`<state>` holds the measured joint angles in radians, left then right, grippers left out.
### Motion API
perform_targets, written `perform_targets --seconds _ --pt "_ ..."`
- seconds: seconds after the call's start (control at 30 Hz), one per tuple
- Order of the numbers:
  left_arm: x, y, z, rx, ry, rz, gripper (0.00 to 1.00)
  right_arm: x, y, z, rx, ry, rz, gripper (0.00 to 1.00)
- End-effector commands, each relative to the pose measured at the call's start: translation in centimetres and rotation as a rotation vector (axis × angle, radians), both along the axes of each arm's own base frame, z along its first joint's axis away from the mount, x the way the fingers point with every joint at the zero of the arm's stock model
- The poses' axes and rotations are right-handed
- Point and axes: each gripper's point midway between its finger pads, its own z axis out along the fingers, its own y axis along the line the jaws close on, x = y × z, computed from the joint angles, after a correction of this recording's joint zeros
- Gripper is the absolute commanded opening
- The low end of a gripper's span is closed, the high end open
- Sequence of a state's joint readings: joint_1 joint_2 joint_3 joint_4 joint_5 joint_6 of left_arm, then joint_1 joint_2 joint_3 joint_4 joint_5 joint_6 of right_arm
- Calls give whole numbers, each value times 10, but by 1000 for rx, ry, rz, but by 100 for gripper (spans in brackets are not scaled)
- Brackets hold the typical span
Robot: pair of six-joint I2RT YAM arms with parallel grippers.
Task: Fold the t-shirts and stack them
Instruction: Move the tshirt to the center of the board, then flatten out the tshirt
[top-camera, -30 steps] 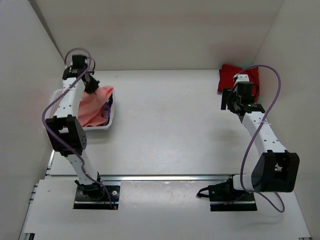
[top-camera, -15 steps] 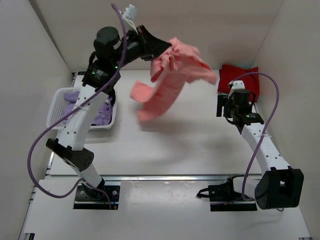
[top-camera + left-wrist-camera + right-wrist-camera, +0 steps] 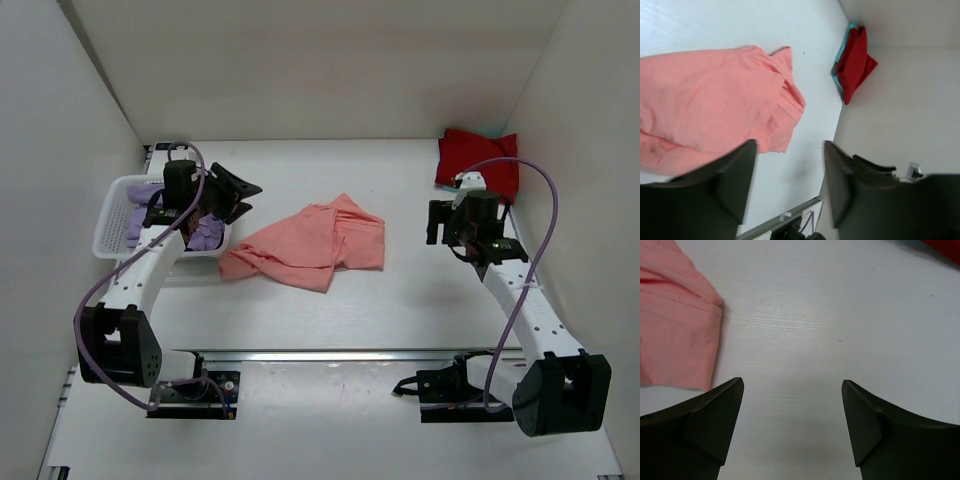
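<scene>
A salmon-pink t-shirt (image 3: 308, 243) lies crumpled on the table's middle, also seen in the left wrist view (image 3: 710, 110) and at the left edge of the right wrist view (image 3: 675, 335). My left gripper (image 3: 240, 192) hangs open and empty above the basket's right side, left of the pink shirt. A red t-shirt (image 3: 478, 160) sits folded at the back right corner (image 3: 855, 62). Lavender-purple t-shirts (image 3: 205, 232) lie in the basket. My right gripper (image 3: 792, 390) is open and empty over bare table, right of the pink shirt (image 3: 432, 222).
The white lattice basket (image 3: 108, 220) stands at the left by the wall. White walls close in the table on the left, back and right. A metal rail (image 3: 340, 355) runs along the near edge.
The left arm swung the pink shirt up out of the basket and over the table, then opened; the shirt now lies on the table and the arm has drawn back toward the basket. The right gripper shifted slightly left.
</scene>
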<state>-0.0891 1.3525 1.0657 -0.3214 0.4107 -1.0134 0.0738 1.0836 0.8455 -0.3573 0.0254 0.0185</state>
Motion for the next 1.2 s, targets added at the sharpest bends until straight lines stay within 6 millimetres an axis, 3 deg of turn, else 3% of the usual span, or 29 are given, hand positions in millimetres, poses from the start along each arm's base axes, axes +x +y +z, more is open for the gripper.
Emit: perform_targets --seconds 0.0,0.03,0.07,0.1,0.13,0.17,0.23,0.27,0.33,0.47,0.6,0.8,0.93,0.97,1.0,1.03,1.07,1.17 --pt "-8 -29 48 -31 -138 -97 71 9 36 -5 33 -3 131 78" --pt "-13 -40 38 -20 -109 -138 80 11 47 -8 41 5 161 77" --pt "-18 -58 31 -35 -102 -206 75 10 58 -12 56 20 181 77" --pt "-22 -64 24 -48 -86 -233 66 9 67 -21 74 47 200 77" --pt "-32 -81 15 -56 -59 -285 38 6 78 -27 80 65 218 77" --pt "-41 -93 3 -49 -23 -325 0 5 88 -34 111 85 226 77" --pt "-60 -109 -17 -22 34 -375 0 -3 99 -52 135 150 237 76" --pt "-71 -114 -35 5 82 -384 12 -6 104 -55 141 162 232 76" --pt "-88 -116 -60 29 152 -390 51 -12 107 -67 168 207 220 76" --pt "-106 -107 -114 109 294 -368 65 -9 98 -82 240 258 145 75" --pt "-112 -108 -157 259 390 -383 63 -3 91 -87 287 281 98 72" --pt "-116 -114 -194 307 478 -383 64 3 85 -97 321 313 53 78" --pt "-112 -121 -206 331 491 -401 62 7 95 -101 387 325 61 79" --pt "-109 -124 -209 329 501 -402 58 11 97 -101 409 318 67 79" --pt "-108 -123 -212 332 513 -400 47 10 100 -104 426 334 58 79" --pt "-106 -123 -216 326 520 -405 18 12 105 -105 453 334 69 80" --pt "-105 -123 -214 323 517 -405 1 16 109 -107 460 327 84 80" --pt "-94 -120 -205 314 488 -398 0 24 122 -108 528 322 103 81"
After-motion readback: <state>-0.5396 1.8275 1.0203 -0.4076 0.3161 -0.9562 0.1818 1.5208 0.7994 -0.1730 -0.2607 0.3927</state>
